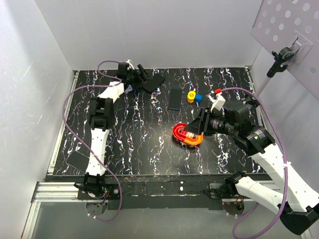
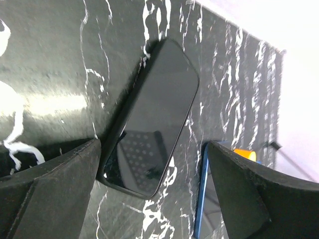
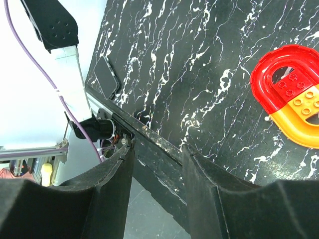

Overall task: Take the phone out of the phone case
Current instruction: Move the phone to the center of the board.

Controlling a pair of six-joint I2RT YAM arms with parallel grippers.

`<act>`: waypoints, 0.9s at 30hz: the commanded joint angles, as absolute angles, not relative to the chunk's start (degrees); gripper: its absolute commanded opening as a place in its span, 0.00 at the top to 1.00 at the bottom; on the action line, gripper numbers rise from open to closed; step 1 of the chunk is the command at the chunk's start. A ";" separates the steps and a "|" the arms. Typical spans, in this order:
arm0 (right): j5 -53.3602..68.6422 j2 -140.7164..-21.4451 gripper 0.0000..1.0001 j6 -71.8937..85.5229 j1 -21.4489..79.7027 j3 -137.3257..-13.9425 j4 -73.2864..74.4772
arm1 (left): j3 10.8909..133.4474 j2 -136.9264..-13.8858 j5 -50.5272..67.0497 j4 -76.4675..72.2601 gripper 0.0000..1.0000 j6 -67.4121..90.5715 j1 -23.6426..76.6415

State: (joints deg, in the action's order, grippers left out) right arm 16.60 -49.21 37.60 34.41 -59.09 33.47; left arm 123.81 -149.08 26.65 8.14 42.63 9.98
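Note:
A black phone [image 1: 153, 82] with a glossy dark screen lies flat at the back left of the marble table; it also shows in the left wrist view [image 2: 154, 109]. My left gripper [image 1: 141, 76] is open, and its jaws straddle the phone's near end [image 2: 153, 145] without touching it. A blue-edged case [image 1: 174, 98] lies flat to the phone's right, and only part of it [image 2: 200, 199] shows in the left wrist view. I cannot tell whether it holds anything. My right gripper [image 1: 198, 125] is open and empty [image 3: 158, 149], above the middle of the table.
A red and orange toy piece [image 1: 187, 135] lies mid-table beside the right gripper, also in the right wrist view [image 3: 289, 94]. Small yellow [image 1: 191, 95] and blue [image 1: 198, 98] blocks sit at the back. Another dark phone [image 1: 79, 159] lies front left.

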 commanded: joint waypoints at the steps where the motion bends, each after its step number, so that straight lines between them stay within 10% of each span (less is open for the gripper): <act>1: 16.26 -48.08 0.50 38.14 34.72 -58.71 31.99 | 122.16 -144.85 23.13 23.62 0.10 32.80 14.23; 19: 14.85 -45.62 0.51 39.11 34.80 -57.66 32.96 | 139.74 -152.92 -7.73 47.02 0.02 15.82 23.55; 27: 14.24 -44.83 0.51 39.64 34.72 -57.30 32.96 | 143.00 -154.77 -10.19 47.02 0.19 14.15 25.05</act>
